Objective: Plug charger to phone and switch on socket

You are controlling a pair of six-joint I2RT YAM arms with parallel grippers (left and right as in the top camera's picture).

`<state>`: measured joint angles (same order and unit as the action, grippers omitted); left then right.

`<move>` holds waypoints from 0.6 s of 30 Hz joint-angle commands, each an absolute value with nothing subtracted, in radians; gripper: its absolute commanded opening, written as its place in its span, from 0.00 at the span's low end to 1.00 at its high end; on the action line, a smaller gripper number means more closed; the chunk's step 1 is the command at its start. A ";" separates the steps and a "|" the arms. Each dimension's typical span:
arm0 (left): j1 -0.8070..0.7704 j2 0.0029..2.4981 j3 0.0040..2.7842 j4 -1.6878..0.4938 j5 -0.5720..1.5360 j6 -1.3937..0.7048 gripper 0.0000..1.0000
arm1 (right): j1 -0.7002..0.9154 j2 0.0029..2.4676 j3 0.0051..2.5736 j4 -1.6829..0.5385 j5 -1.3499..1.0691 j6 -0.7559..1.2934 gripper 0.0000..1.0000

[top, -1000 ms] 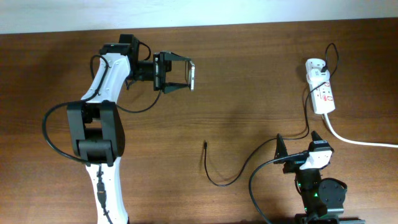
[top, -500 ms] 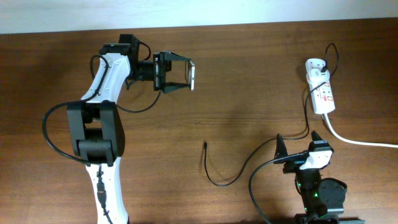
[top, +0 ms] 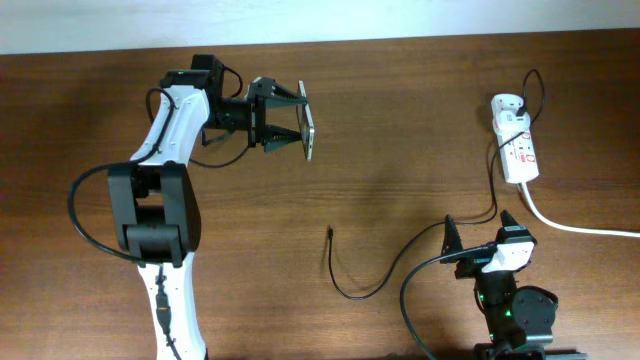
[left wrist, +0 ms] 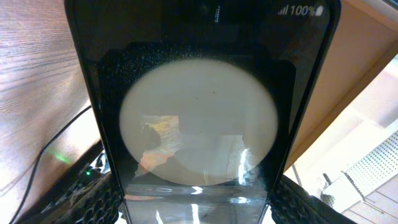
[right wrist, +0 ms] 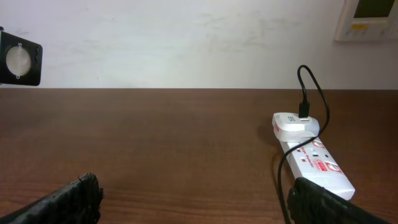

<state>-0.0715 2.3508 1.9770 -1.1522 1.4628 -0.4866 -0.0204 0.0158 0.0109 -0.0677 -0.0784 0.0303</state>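
Held: phone (top: 309, 128), clamped between left fingers (top: 284, 98), aloft, probably to present its port. Idle: right fingers (right wrist: 68, 200), spread wide, empty; charger (top: 345, 285) beside them.

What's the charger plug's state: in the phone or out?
Out. The thin black cable's plug tip lies on the wooden table, apart from the flat black phone in the left fingers.

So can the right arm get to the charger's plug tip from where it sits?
Probably yes. The plug tip lies on the table to the left of the open right gripper, with nothing between them. The left gripper holds the phone toward the far side, out of that path.
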 commanded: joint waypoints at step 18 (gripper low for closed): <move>-0.066 2.360 2.119 -1.057 1.382 -0.626 0.00 | -0.013 0.392 0.483 -0.260 -0.143 0.262 0.99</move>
<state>-0.0715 2.3512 2.0552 -1.0618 1.3754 -0.5755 -0.0196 0.2638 0.3466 -0.2306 -0.1032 0.2764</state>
